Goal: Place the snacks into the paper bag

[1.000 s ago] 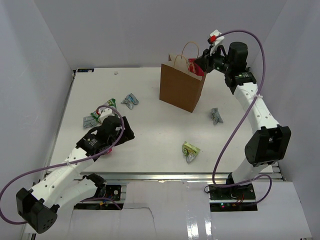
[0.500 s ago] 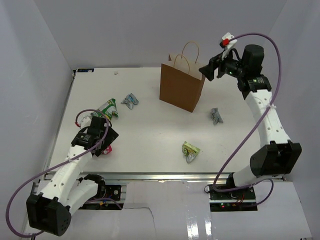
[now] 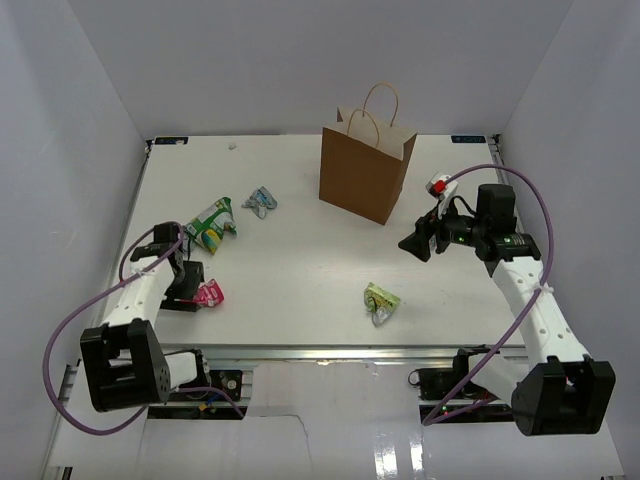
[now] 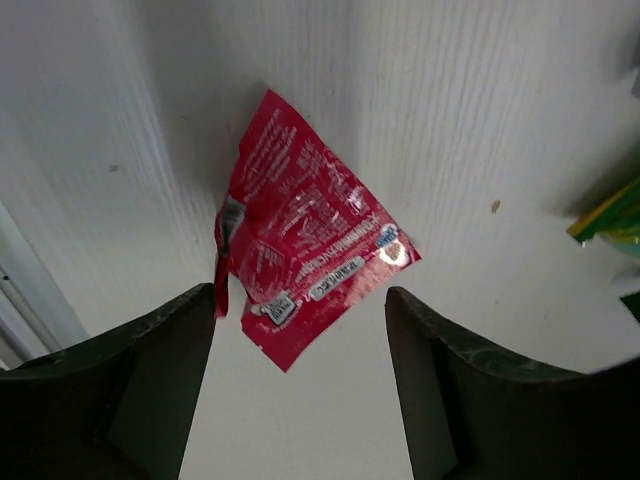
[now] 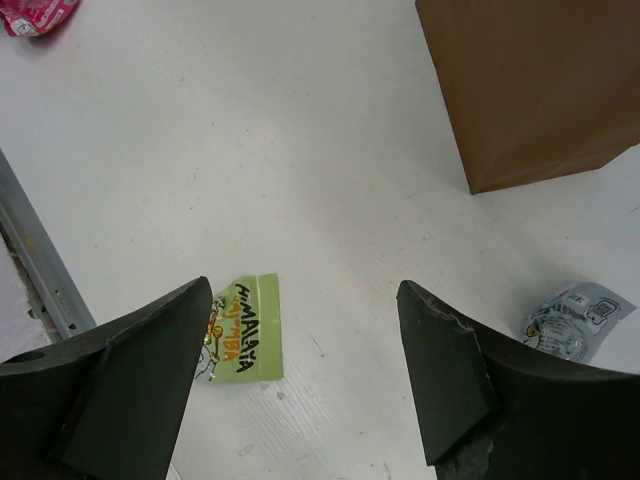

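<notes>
You are looking at a matt brown paper bag [image 3: 362, 180]; the red packet [image 4: 300, 265] is glinting, glossy crinkled foil, on the ribbed white table [image 4: 480, 120].

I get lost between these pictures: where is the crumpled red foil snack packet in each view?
Top external: red foil snack packet, lower left of the white table.
Left wrist: packet at centre, just ahead of the open left fingers.
Right wrist: packet cut off in the top-left corner.
Shared landmark: that white table.
</notes>
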Robot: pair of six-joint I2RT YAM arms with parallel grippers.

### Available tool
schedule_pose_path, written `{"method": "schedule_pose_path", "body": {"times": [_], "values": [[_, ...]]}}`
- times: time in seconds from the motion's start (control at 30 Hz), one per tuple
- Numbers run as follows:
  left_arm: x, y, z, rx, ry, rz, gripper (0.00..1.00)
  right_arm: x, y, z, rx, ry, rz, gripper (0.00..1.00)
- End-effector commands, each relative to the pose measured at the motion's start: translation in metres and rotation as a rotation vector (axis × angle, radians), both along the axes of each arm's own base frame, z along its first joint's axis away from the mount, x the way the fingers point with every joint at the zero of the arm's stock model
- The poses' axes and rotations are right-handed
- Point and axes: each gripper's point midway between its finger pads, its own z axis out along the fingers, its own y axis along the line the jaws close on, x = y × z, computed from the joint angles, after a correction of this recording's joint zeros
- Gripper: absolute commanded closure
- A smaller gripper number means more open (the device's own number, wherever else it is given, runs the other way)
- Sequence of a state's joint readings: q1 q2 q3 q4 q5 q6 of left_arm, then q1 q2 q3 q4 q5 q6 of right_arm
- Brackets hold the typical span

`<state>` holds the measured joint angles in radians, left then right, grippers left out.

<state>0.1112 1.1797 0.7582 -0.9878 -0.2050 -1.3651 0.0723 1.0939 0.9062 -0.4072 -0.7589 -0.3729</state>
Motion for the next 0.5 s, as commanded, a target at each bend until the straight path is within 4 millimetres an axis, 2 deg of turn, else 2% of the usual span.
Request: {"method": "schedule_pose_path", "body": {"times": [0.0, 0.07, 0.2, 0.23, 0.3, 0.4, 0.43, 0.47], "values": [[0.023, -0.001, -0.017, -0.109, -0.061, 0.115, 0.25, -0.002, 0.000, 0.022, 0.000, -0.107, 0.020, 0.20], [0.027, 0.007, -0.029, -0.110, -0.059, 0.122, 0.33, -0.003, 0.000, 0.024, 0.000, -0.113, 0.024, 0.19], [0.034, 0.009, -0.034, -0.128, -0.083, 0.071, 0.56, -0.006, 0.002, 0.023, 0.009, -0.110, 0.043, 0.19], [0.036, 0.008, -0.033, -0.127, -0.098, 0.044, 0.65, -0.008, 0.003, 0.022, 0.012, -0.106, 0.048, 0.19], [0.039, 0.007, -0.030, -0.121, -0.129, 0.006, 0.71, -0.010, 0.006, 0.021, 0.026, -0.100, 0.069, 0.19], [0.047, 0.004, -0.023, -0.113, -0.184, -0.097, 0.86, -0.021, 0.014, 0.021, 0.057, -0.095, 0.148, 0.19], [0.054, -0.008, -0.017, -0.168, -0.226, -0.165, 0.90, -0.025, 0.017, 0.021, 0.070, -0.094, 0.187, 0.19], [0.061, -0.012, -0.011, -0.162, -0.269, -0.260, 0.98, -0.029, 0.021, 0.024, 0.059, -0.151, 0.258, 0.19]]}}
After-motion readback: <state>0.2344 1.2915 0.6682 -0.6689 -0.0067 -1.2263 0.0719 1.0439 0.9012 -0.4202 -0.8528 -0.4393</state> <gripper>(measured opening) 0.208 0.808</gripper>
